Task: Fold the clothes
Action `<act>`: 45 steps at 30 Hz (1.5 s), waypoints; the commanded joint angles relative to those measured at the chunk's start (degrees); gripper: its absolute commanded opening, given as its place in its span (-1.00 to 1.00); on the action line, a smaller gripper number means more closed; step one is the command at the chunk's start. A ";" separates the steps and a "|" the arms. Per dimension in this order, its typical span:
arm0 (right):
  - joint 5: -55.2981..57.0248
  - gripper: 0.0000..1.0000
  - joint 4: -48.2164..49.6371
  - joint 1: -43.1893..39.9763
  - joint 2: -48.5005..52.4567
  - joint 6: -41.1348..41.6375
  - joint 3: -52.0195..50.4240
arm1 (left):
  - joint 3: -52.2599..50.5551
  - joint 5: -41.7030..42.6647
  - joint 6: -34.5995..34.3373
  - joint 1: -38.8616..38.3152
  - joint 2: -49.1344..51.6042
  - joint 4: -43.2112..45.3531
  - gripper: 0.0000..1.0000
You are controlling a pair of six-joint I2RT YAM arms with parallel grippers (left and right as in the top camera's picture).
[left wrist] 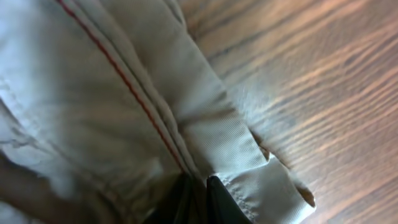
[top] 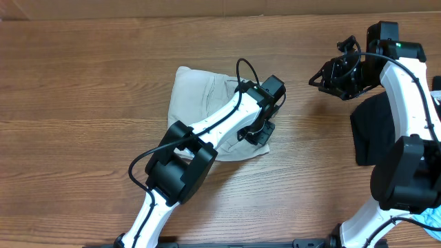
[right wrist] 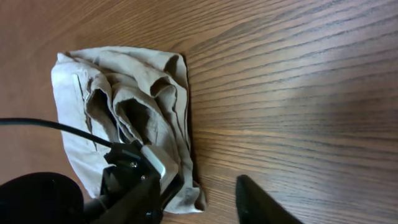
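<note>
- The khaki shorts (top: 207, 103) lie bunched mid-counter (top: 83, 83).
- The left gripper (top: 256, 132) sits at their right edge, fingers (left wrist: 214, 193) pinched narrowly on the hem.
- The right gripper (top: 329, 77) hovers well apart; its fingers are partly open.

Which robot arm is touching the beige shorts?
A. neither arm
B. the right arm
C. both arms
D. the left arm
D. The left claw is pressed down on the edge of the beige shorts, while the right claw hangs apart over bare wood.
</note>
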 commanded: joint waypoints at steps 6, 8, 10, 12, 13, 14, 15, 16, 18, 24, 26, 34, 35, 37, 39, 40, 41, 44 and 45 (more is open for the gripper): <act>-0.52 0.37 2.58 -0.15 -1.88 4.74 1.68 | 12.96 -0.04 6.40 0.61 -0.87 -14.71 -0.16; -0.68 0.42 2.95 -0.15 -1.88 5.35 1.68 | 17.00 -0.46 6.64 0.61 -0.87 -18.29 0.11; -0.70 0.45 2.97 -0.15 -1.88 5.35 1.68 | 21.51 -0.90 6.64 0.70 -0.87 -22.08 0.34; -0.68 0.47 2.73 -0.15 -1.88 5.35 1.68 | 24.94 -1.79 6.62 0.87 -0.87 -24.70 0.52; -0.66 0.50 2.60 -0.15 -1.88 5.33 1.66 | 26.21 -2.40 6.62 0.98 -0.87 -25.73 0.59; -0.63 0.53 2.45 -0.15 -1.88 5.31 1.66 | 27.34 -3.39 6.60 1.16 -0.87 -26.88 0.62; -0.63 0.56 2.32 -0.15 -1.88 5.31 1.66 | 28.06 -4.09 6.58 1.36 -0.87 -27.85 0.67; -0.63 0.59 2.23 -0.15 -1.88 5.31 1.66 | 28.37 -4.83 6.56 1.55 -0.87 -28.63 0.68; -0.63 0.64 2.08 -0.15 -1.88 5.31 1.66 | 28.39 -5.99 6.23 2.19 -0.87 -30.51 0.71; 0.68 0.72 1.75 -0.15 -1.88 5.31 1.66 | 26.91 -6.58 5.46 5.84 -0.85 -32.92 0.72; 1.42 0.75 1.57 -0.15 -1.88 5.29 1.66 | 26.62 -6.47 5.44 7.26 -0.85 -33.16 0.72; 2.47 0.93 1.18 -0.15 -1.88 5.11 1.66 | 23.65 -6.34 5.62 13.42 -0.83 -32.96 1.00; 2.47 0.94 1.18 -0.15 -1.88 5.11 1.66 | 22.21 -6.36 5.75 13.97 -0.83 -32.72 1.00; 2.60 0.96 1.18 -0.15 -1.88 5.11 1.66 | 19.04 -6.05 5.73 14.71 -0.83 -32.15 1.00; 2.64 0.98 1.14 -0.15 -1.88 5.11 1.66 | 14.10 -4.59 5.70 15.32 -0.83 -30.23 1.00; 2.67 0.99 1.11 -0.15 -1.88 5.11 1.66 | 11.74 -3.78 5.70 15.58 -0.83 -29.03 1.00; 2.91 0.99 1.01 -0.15 -1.88 5.09 1.66 | 9.51 -2.93 5.70 15.72 -0.83 -27.67 1.00; 4.33 1.00 0.55 -0.15 -1.88 5.09 1.66 | 2.69 -1.31 5.70 15.85 -0.83 -22.82 1.00; 4.79 1.00 0.35 -0.15 -1.88 5.11 1.66 | 0.85 -1.25 5.70 15.85 -0.83 -21.29 1.00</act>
